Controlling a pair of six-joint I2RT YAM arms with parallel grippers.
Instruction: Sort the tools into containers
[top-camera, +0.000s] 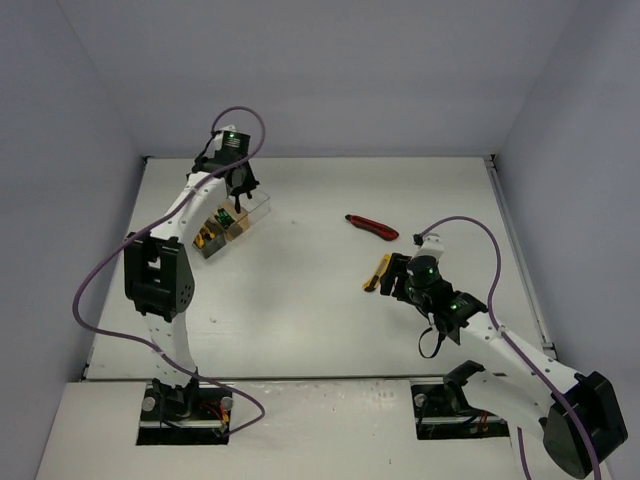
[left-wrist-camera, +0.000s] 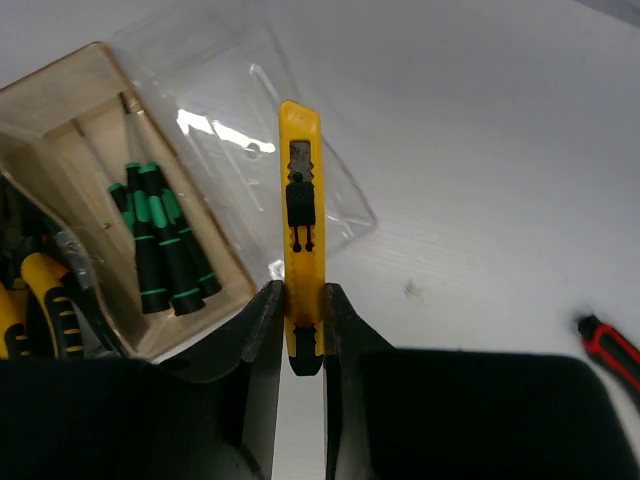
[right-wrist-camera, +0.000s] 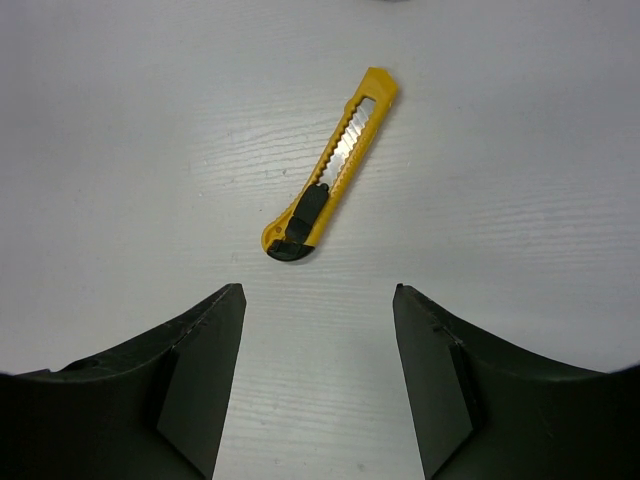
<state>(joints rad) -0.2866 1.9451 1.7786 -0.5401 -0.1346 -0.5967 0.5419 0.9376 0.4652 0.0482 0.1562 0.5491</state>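
Note:
My left gripper (left-wrist-camera: 302, 300) is shut on the black end of a yellow utility knife (left-wrist-camera: 301, 210), which points out over the clear bin (left-wrist-camera: 205, 65). The amber bin (left-wrist-camera: 85, 95) beside it holds several black-green screwdrivers (left-wrist-camera: 160, 250). Yellow-handled pliers (left-wrist-camera: 40, 300) lie in the bin further left. In the top view the containers (top-camera: 232, 222) sit at the far left under my left gripper (top-camera: 238, 190). My right gripper (right-wrist-camera: 320, 295) stands open just short of a second yellow utility knife (right-wrist-camera: 330, 170) lying flat on the table. A red-black utility knife (top-camera: 372, 227) lies behind it.
The red-black knife's tip (left-wrist-camera: 612, 345) shows at the right edge of the left wrist view. The white table (top-camera: 300, 300) is walled by grey panels on three sides. A purple cable (top-camera: 100, 280) loops beside the left arm.

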